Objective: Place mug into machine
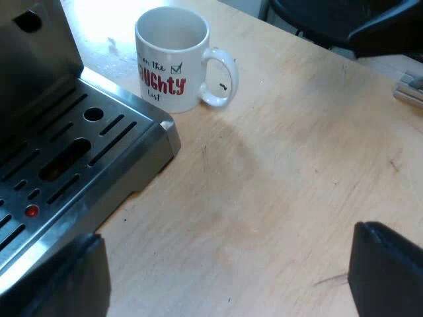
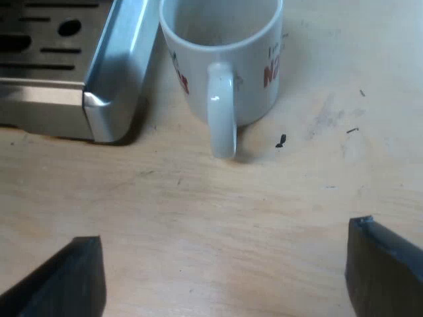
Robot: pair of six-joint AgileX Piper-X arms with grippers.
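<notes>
A white mug [image 1: 173, 58] with red and black lettering stands upright on the wooden table beside the corner of the espresso machine's metal drip tray [image 1: 73, 155]. My left gripper [image 1: 228, 281] is open, its fingers spread over bare table and the tray's edge, well short of the mug. In the right wrist view the mug [image 2: 225, 63] is close, its handle [image 2: 221, 115] pointing toward the camera. My right gripper [image 2: 225, 271] is open with its fingers wide apart over the table, a short way from the handle, holding nothing.
The drip tray [image 2: 99, 72] has slotted grating and a small red dot [image 1: 31, 211]. Dark chair parts [image 1: 350, 23] stand past the table's edge. Light wooden tabletop [image 1: 297, 165] stretches around the mug.
</notes>
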